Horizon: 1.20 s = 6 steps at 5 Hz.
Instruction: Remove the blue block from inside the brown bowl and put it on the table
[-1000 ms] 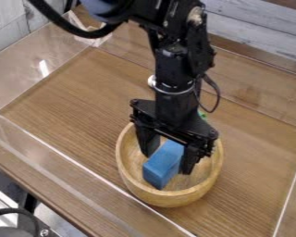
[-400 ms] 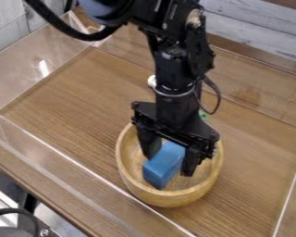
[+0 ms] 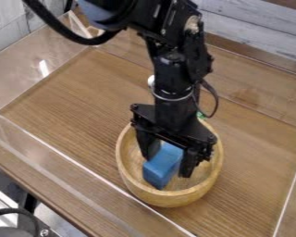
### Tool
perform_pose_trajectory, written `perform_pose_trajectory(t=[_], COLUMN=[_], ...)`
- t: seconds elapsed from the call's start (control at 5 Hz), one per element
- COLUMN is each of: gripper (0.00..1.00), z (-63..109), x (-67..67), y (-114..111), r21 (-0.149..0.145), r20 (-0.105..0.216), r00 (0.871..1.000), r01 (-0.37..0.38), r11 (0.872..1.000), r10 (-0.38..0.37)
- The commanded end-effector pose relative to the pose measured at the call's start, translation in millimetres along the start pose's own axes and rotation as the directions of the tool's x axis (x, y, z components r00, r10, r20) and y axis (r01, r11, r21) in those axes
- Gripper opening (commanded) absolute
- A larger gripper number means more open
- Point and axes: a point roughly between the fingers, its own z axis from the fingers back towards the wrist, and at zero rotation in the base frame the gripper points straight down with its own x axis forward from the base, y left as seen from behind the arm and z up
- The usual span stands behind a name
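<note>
The medium-brown wood-grain bench (image 3: 77, 102), edged by low clear acrylic walls (image 3: 52, 153), carries one loose item group near its front edge, right of centre. The round light-brown wooden bowl (image 3: 129, 181) with a thick rim sits flat on the bench. Inside it lies the small bright blue rectangular block (image 3: 161, 167), tilted, resting against the bowl's inner floor. The black robot arm (image 3: 176, 65) descends vertically over the bowl. Its black pincer (image 3: 166, 160) points straight down into the bowl, fingers about the block's width apart, one on each side of the block. Whether either finger touches the block cannot be determined. The block is not lifted clear of the bowl.
</note>
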Motion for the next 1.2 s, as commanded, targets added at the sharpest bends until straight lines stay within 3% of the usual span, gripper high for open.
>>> perform_pose_trajectory(t=[0.0, 0.2, 0.4, 1.0], gripper=[1.00, 1.00, 0.00, 0.00], z=[-2.3, -6.2, -8.2, 8.7], x=[1.9, 1.5, 1.6, -0.4], y=[-2, -1, 0, 3], r21=[-0.006, -0.008, -0.011, -0.007], r20=[0.013, 0.012, 0.015, -0.004], r00=[1.000, 1.000, 1.000, 1.000], r01=[0.005, 0.003, 0.003, -0.007], r11=[1.000, 1.000, 1.000, 1.000], r10=[-0.005, -0.003, -0.003, 0.007])
